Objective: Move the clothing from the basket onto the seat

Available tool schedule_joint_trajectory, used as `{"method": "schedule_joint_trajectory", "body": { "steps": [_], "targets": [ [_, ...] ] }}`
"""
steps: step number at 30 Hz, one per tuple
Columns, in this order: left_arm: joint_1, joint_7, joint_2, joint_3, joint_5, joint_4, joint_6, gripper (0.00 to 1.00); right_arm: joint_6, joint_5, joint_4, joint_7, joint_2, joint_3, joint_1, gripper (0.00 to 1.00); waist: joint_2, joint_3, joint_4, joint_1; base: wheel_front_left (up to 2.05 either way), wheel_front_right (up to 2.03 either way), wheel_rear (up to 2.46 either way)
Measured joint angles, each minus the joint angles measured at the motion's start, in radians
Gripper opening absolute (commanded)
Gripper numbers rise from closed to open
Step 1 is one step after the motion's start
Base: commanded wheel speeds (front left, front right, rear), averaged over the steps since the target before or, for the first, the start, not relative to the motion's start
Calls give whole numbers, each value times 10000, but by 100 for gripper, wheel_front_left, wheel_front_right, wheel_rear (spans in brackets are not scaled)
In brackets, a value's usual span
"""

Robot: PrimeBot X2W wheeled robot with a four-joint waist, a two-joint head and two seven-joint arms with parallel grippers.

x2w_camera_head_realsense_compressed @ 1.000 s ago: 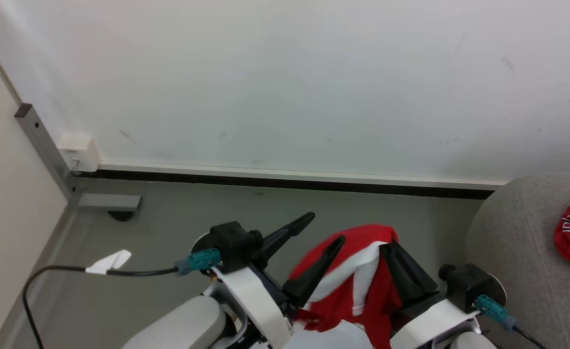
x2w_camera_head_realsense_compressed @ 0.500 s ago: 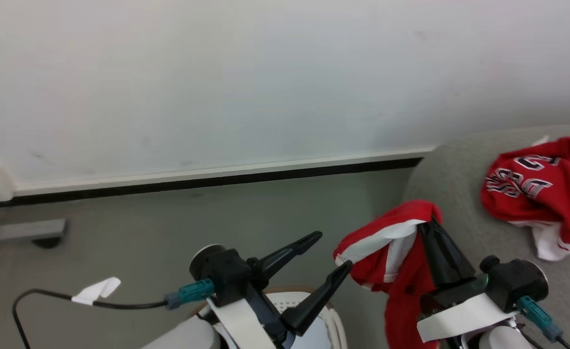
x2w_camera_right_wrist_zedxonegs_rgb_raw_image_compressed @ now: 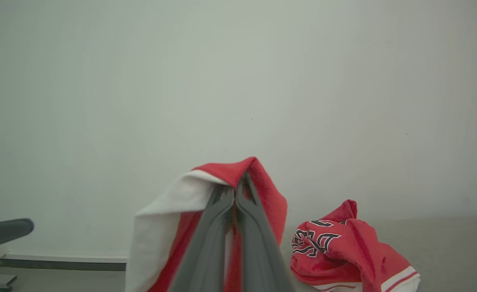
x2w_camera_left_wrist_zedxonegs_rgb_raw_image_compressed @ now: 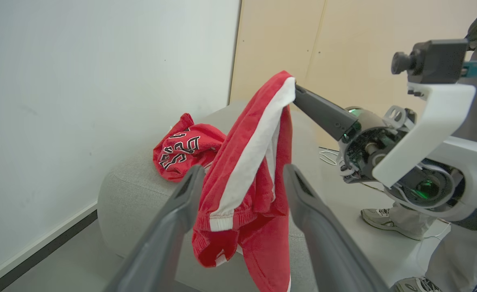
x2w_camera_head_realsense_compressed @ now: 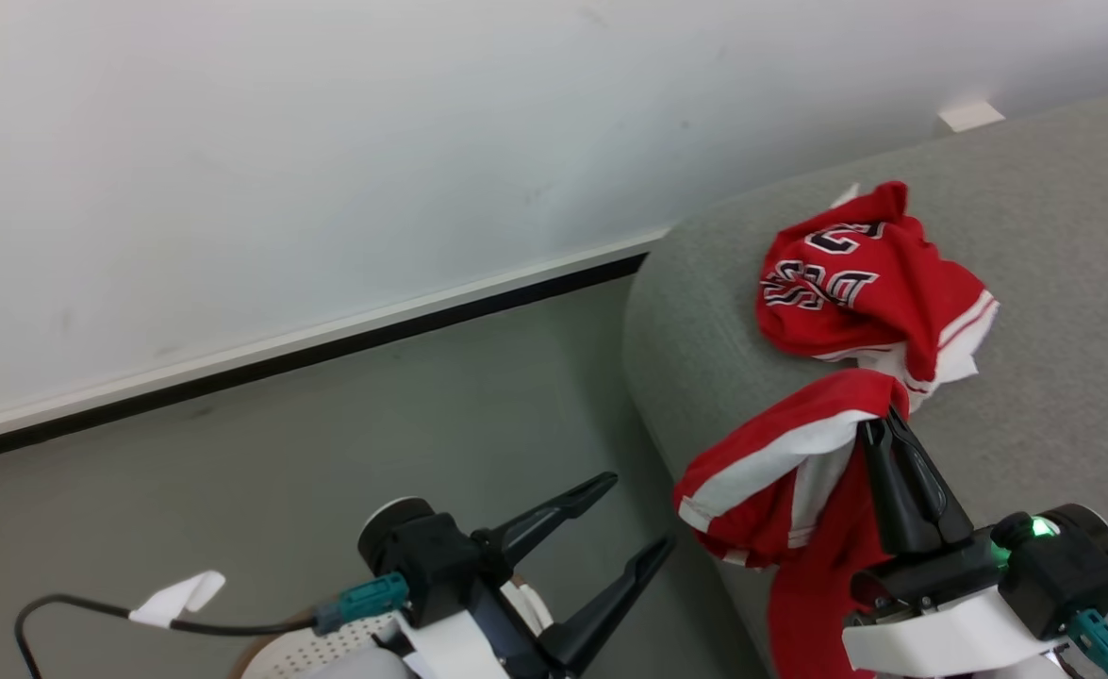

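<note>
My right gripper [x2w_camera_head_realsense_compressed: 885, 422] is shut on the red clothing with a white stripe [x2w_camera_head_realsense_compressed: 780, 462], which hangs over the rounded left edge of the grey seat [x2w_camera_head_realsense_compressed: 1063, 283]. A second red garment with black letters [x2w_camera_head_realsense_compressed: 855, 283] lies crumpled on the seat just beyond. In the right wrist view the shut right gripper [x2w_camera_right_wrist_zedxonegs_rgb_raw_image_compressed: 238, 180] pinches the striped cloth [x2w_camera_right_wrist_zedxonegs_rgb_raw_image_compressed: 165, 219], with the lettered garment [x2w_camera_right_wrist_zedxonegs_rgb_raw_image_compressed: 344, 243] to its right. My left gripper [x2w_camera_head_realsense_compressed: 638, 512] stands open and holds nothing, left of the seat. A bit of the basket [x2w_camera_head_realsense_compressed: 318, 651] peeks out under it. From the left wrist, the striped garment [x2w_camera_left_wrist_zedxonegs_rgb_raw_image_compressed: 250, 170] dangles ahead of the fingers.
A white wall with a black baseboard [x2w_camera_head_realsense_compressed: 327, 344] runs behind the grey floor. A black cable with a white tag [x2w_camera_head_realsense_compressed: 176, 599] lies at lower left. A person's shoe [x2w_camera_left_wrist_zedxonegs_rgb_raw_image_compressed: 384, 219] and legs stand beyond the seat, in front of a beige panel [x2w_camera_left_wrist_zedxonegs_rgb_raw_image_compressed: 344, 40].
The head camera has swung right, bringing the seat into view. My right gripper has carried the striped garment away from the left gripper to over the seat's edge.
</note>
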Motion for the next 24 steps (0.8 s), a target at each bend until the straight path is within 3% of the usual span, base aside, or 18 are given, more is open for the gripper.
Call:
{"method": "schedule_joint_trajectory", "body": {
  "steps": [8,15,20,24],
  "targets": [
    [114,-2,2,33,125,-29,0,100,0,180,-372,0,2,-65,366,0,0,192,-800,0,0,0,0],
    [146,-2,59,71,178,-109,-4,100,0,92,-546,0,0,-155,312,0,0,382,-843,0,0,0,0],
    [149,6,474,107,236,-410,-40,100,0,29,-704,115,2,-453,-695,0,0,780,-666,0,0,0,0],
    [154,35,926,182,245,-767,-48,100,0,706,-1099,828,-8,-1231,-1998,0,0,1212,-486,0,0,0,0]
  ]
}}
